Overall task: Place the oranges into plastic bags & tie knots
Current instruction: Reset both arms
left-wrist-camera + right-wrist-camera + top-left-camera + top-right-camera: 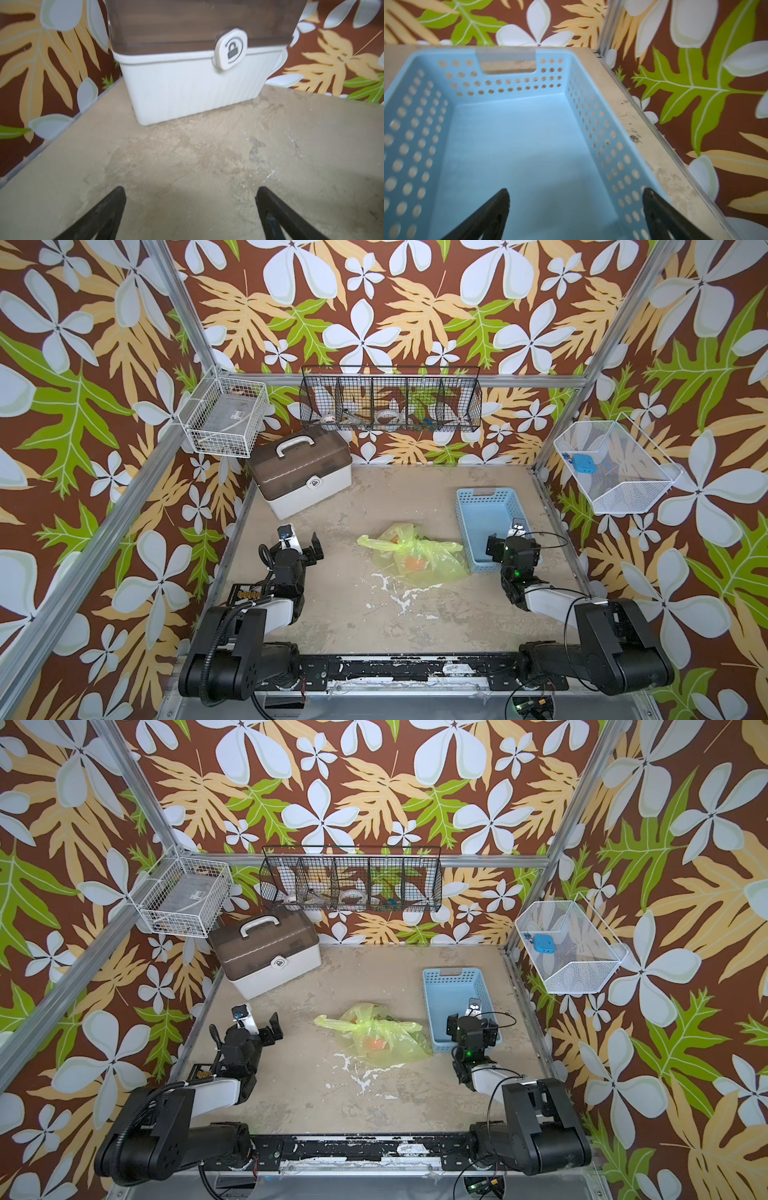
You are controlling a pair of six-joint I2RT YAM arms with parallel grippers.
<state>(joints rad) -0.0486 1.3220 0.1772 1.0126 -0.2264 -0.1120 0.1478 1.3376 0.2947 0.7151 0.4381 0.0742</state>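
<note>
One plastic bag [440, 562] lies crumpled in the middle of the table [357, 626], one orange [413, 562] clear through its film (a second orange tint near the handles is too faint to call). Both claws gape empty: left gripper [190, 191] over bare table facing one lidded box [193, 83], right gripper [575, 193] above one blue basket [517, 135] just beside the bag

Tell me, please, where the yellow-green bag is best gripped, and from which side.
Probably the handle loop of the plastic bag, which lies flat and sticks out toward the left gripper. Come from above on that side; the bulge over the orange is round, a poorer hold.
</note>
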